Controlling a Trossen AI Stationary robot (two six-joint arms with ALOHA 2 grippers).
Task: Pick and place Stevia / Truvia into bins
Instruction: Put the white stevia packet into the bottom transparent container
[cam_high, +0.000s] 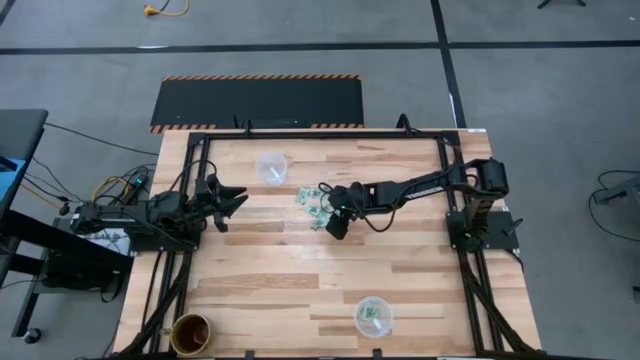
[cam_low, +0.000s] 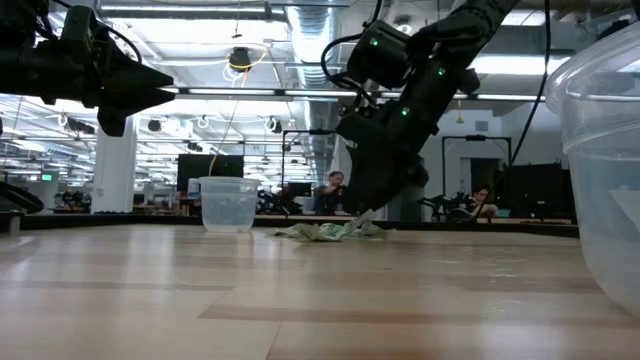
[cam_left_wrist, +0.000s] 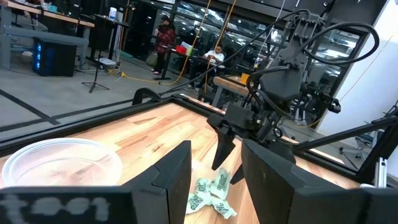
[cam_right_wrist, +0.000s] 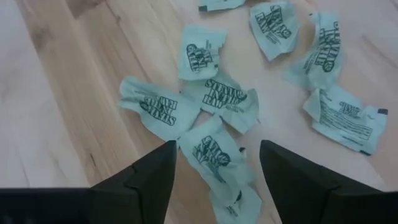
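Several pale green Stevia packets (cam_right_wrist: 214, 93) lie loose in a pile (cam_high: 312, 205) on the wooden table, a little beyond its middle. My right gripper (cam_right_wrist: 217, 152) slants down over the pile's near side, open. Its fingers stand on either side of one packet (cam_right_wrist: 211, 152); I cannot tell whether they touch it. In the low view its fingertips (cam_low: 368, 210) reach the top of the pile (cam_low: 330, 231). One clear bin (cam_high: 271, 166) stands at the far side. The other (cam_high: 373, 315), at the near edge, holds a few packets. My left gripper (cam_high: 238, 200) waits open and level at the table's left.
A brown, dark-rimmed cup (cam_high: 190, 333) stands at the near left corner. A black frame (cam_high: 320, 133) runs along the table's far edge and down both sides. Bare wood lies between the pile and the near bin. People sit in the room beyond the table (cam_low: 330, 190).
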